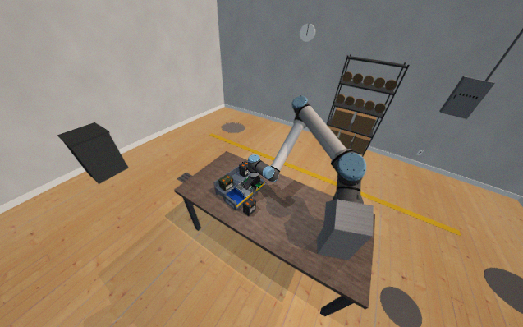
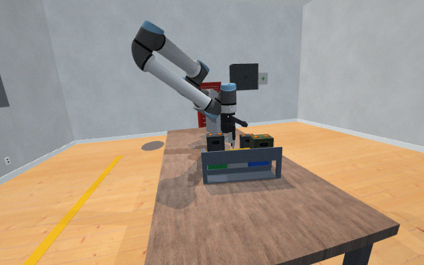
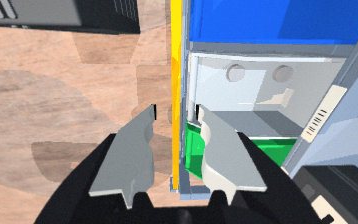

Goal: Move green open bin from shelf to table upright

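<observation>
The green open bin [image 1: 259, 186] [image 2: 217, 166] [image 3: 195, 150] stands at one end of a row on the low grey-blue shelf [image 2: 243, 156], beside a white bin [image 3: 211, 75] and a blue bin [image 1: 235, 195] [image 2: 258, 164] [image 3: 271, 20]. Its parts cannot be made out. My gripper [image 2: 231, 144] [image 3: 176, 105] points down, partly open and empty. In the wrist view its fingertips appear either side of the yellow front strip [image 1: 250, 195] [image 3: 176, 40], level with the white bin near its border with the green one. The right finger covers part of the green bin. Fingertip height is unclear.
A black box with orange marks [image 1: 250, 206] [image 2: 245, 141] [image 3: 56, 15] stands on the table [image 1: 275, 230] [image 2: 259, 213] in front of the shelf. Another black box [image 1: 244, 168] [image 2: 215, 142] [image 3: 326, 192] and an olive box [image 1: 226, 182] [image 2: 262, 142] stand at the shelf.
</observation>
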Available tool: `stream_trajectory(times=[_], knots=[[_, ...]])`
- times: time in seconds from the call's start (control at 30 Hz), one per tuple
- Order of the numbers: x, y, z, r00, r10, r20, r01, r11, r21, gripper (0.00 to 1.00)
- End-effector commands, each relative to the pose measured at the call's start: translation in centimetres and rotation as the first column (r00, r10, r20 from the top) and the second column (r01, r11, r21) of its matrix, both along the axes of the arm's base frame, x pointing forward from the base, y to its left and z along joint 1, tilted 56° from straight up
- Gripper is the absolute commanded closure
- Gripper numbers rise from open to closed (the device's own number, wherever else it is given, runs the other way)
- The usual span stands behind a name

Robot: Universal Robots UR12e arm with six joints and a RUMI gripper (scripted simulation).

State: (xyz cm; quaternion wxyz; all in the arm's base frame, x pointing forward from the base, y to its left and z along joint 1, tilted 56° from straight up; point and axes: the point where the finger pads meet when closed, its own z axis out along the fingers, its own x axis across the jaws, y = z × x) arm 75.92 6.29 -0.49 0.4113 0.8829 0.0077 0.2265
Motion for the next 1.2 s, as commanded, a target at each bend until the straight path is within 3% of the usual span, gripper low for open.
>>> stream_trajectory(times=[0.0, 1.17], knots=[[-0.01, 0.09, 0.06, 1.000, 0.001, 0.001, -0.001, 1.000, 0.000, 0.72], [0.35, -0.56, -0.43, 1.000, 0.001, 0.001, -0.001, 1.000, 0.000, 0.72]])
